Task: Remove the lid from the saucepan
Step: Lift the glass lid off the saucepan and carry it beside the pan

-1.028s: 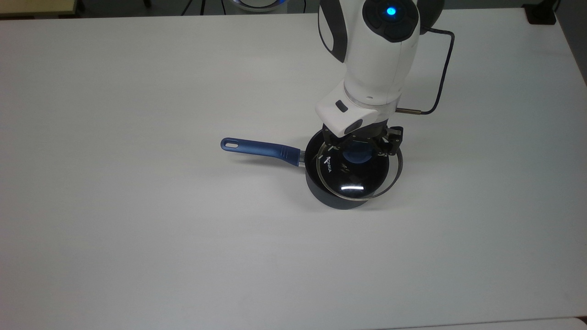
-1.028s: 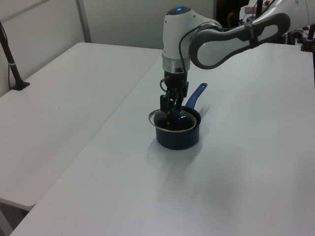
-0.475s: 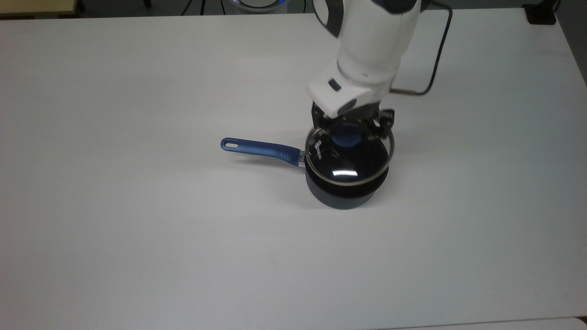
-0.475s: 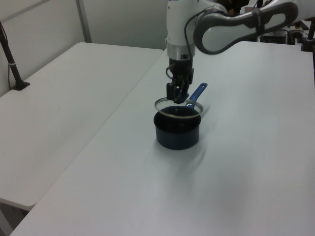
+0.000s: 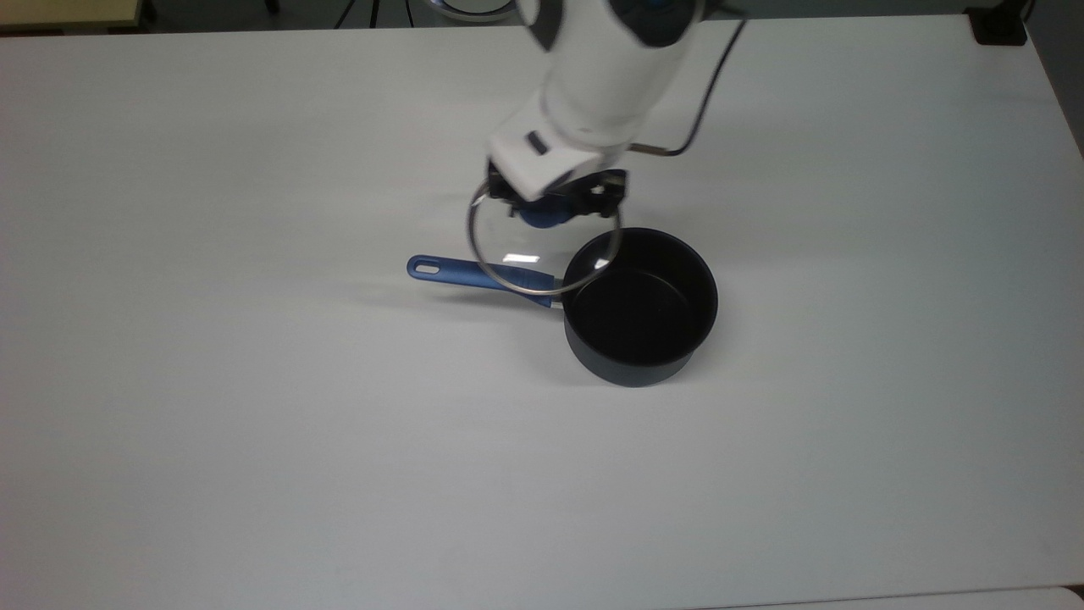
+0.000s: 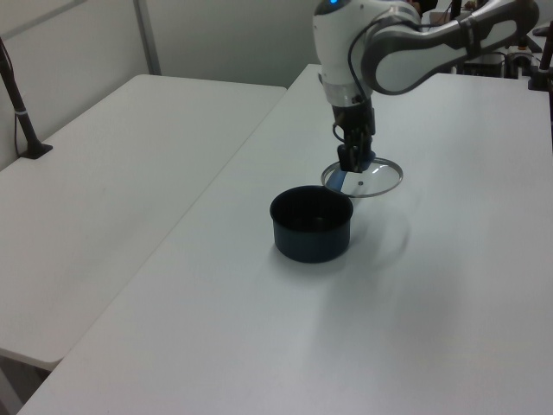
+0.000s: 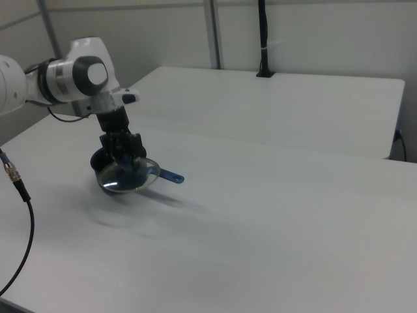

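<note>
saucepan (image 5: pixel 640 307) mid-table (image 5: pixel 254 440); lid (image 5: pixel 542 246) held above its handle, toward the top view's left.

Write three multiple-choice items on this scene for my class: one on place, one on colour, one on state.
1. Where is the lid?
A. seated on the saucepan
B. held in the air over the saucepan's handle
C. flat on the table

2. What colour is the lid's knob?
A. red
B. blue
C. white

3. What state is the saucepan in?
A. uncovered and empty
B. covered
C. tipped over

Answers: 1 B, the hand grips the knob and the glass hangs above the handle in the top view. 2 B, it shows blue under the hand. 3 A, its bare black inside is visible.
</note>
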Tool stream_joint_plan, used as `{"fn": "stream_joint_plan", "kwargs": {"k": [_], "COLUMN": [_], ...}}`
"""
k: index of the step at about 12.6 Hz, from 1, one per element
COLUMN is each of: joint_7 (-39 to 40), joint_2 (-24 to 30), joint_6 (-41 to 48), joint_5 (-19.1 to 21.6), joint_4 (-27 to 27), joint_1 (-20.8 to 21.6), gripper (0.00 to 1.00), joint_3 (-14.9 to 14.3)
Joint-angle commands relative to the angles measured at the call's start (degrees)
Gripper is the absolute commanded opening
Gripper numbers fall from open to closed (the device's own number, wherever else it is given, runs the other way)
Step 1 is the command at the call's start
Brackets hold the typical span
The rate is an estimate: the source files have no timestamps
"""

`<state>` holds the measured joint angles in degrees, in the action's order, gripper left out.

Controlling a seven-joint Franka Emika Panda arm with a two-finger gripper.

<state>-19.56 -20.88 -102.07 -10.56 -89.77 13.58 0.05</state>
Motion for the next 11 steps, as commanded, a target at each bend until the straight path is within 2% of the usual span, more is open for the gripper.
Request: {"fn": "stream_joint_plan", "kwargs": {"k": [1, 3, 11], "joint_7": [2.8, 3.8, 3.2], "joint_2": [12.3, 13.9, 14.4], "joint_6": [-11.4, -14.2, -14.2], "joint_5": [-0.9, -1.0, -0.5], "joint_4": [-19.6, -23.5, -22.6], "joint_1": [-3.3, -4.1, -4.0], "gripper": [0.28, 0.28, 0.28], "joint_3": [0.4, 0.4, 0.7]}}
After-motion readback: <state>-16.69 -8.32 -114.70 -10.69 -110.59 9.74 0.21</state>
